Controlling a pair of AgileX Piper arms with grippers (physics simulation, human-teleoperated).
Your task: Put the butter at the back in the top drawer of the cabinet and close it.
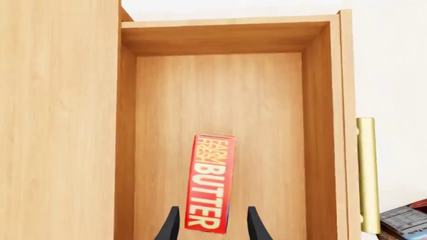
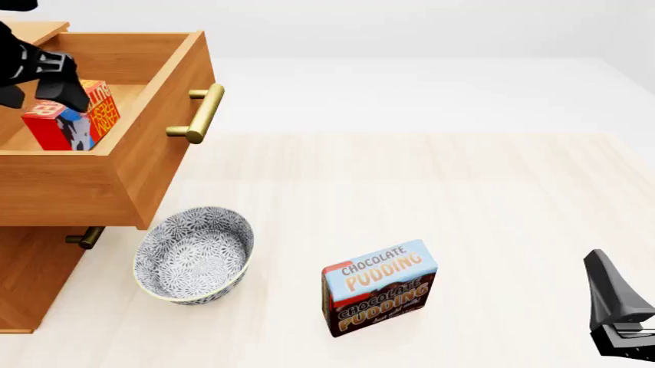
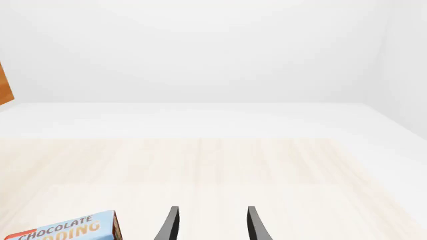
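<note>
The butter (image 1: 210,182), a small red box with yellow lettering, sits inside the pulled-out top drawer (image 1: 220,30) of the wooden cabinet (image 1: 60,120). In the front view the butter (image 2: 82,115) stands on the floor of the top drawer (image 2: 169,146), on the cabinet (image 2: 31,276) at the far left. My left gripper (image 1: 213,225) hangs just above the box and is open, each finger standing clear of the box's sides. It shows at the drawer's top left (image 2: 51,84). My right gripper (image 3: 213,225) is open and empty near the table's front right (image 2: 619,314).
The drawer's brass handle (image 2: 199,113) juts out over the table. A patterned grey bowl (image 2: 195,253) stands just below and in front of the open drawer. A Chocolate Pudding box (image 2: 379,287) stands at the front middle. A lower drawer handle (image 2: 87,238) shows under the open drawer.
</note>
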